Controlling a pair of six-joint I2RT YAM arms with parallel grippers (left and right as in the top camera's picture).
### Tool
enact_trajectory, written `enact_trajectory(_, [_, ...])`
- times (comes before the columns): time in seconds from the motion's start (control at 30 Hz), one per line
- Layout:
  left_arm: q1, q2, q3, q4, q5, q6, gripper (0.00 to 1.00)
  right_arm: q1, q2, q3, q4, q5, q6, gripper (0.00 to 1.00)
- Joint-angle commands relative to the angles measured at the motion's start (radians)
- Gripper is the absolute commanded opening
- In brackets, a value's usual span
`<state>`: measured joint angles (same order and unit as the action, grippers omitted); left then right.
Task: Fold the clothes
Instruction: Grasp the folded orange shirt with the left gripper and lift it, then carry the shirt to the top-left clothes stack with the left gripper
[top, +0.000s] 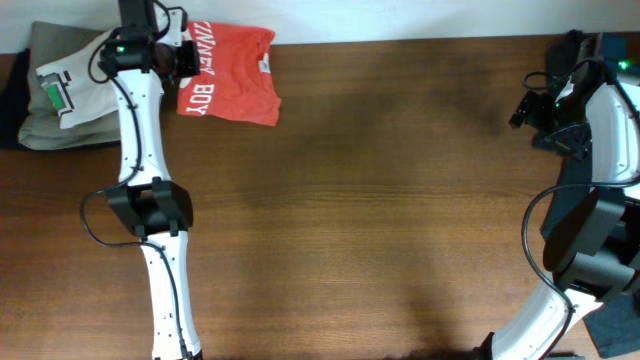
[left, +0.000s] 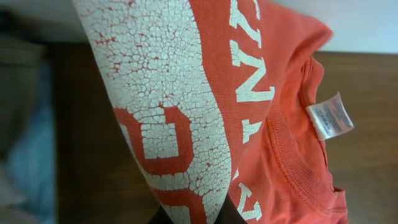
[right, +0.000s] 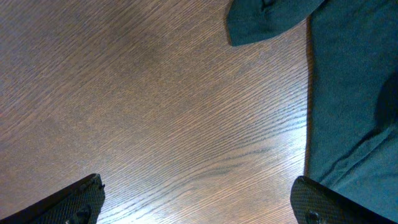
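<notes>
Red shirt (left: 280, 124) looks already folded small held above the table (top: 400, 200). Left jaws pinch it; right jaws are apart. Only tidying seems left.

T-shirt (top: 235, 85): red-orange, with white block lettering (left: 161, 93), the print finely cracked; collar label (left: 329, 116) white. Table (top: 380, 200): dark brown wood grain. Tee (top: 70, 85): off-white, green-and-black mark. Cloth (right: 354, 93): dark teal, plain. Left arm (top: 140, 120): white, black joints.
</notes>
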<state>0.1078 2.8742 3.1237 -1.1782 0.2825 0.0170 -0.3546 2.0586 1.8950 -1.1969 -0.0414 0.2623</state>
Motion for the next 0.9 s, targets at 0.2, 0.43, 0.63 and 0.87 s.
enact_trajectory(0.2, [0.097, -0.195, 0.015, 0.05, -0.043, -0.087, 0.01, 0.001, -0.008, 0.006, 0.0, 0.013, 0.005, 0.99])
enact_trajectory(0.43, [0.161, -0.223, 0.014, 0.071, -0.045, -0.129, 0.01, 0.001, -0.008, 0.006, 0.0, 0.013, 0.005, 0.99])
enact_trajectory(0.63, [0.21, -0.223, -0.016, 0.064, -0.129, -0.167, 0.01, 0.001, -0.008, 0.006, 0.0, 0.013, 0.005, 0.99])
enact_trajectory(0.87, [0.235, -0.221, -0.119, 0.134, -0.211, -0.167, 0.01, 0.001, -0.008, 0.006, 0.0, 0.013, 0.005, 0.99])
